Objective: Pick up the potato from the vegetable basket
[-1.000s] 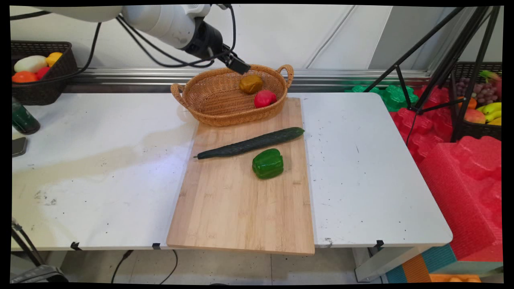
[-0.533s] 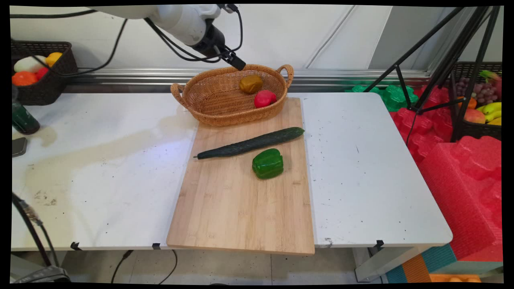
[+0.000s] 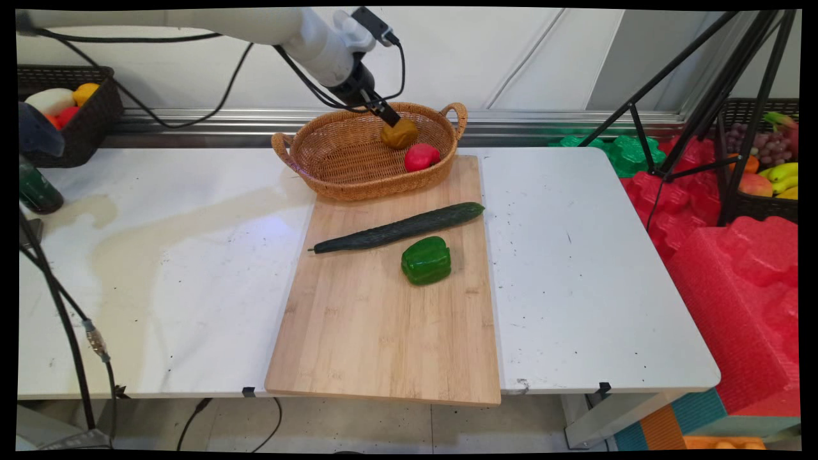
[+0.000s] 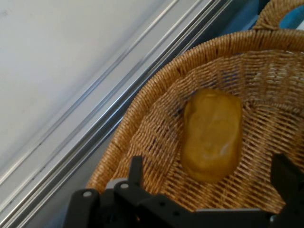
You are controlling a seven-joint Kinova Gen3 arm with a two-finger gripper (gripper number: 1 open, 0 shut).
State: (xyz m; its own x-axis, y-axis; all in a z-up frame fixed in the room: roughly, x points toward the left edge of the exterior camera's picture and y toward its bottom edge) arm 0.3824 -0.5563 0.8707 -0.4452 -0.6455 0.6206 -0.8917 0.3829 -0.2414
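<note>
Gripper [image 3: 391,119] hangs with fingers spread wide over the wicker basket [image 3: 332,160], straddling the brown potato [image 3: 400,133] without touching it. Potato lies against the basket's far rim, at 11 o'clock from the red fruit [image 3: 421,156]. Cucumber [image 3: 396,227] and green pepper [image 3: 426,260] rest on the cutting board [image 3: 377,332], close together.

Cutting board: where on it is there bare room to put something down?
The cutting board is bare nearest the camera, below the green pepper and cucumber. Its far end is crowded: the wicker basket sits there, holding a brown potato and red fruit.
</note>
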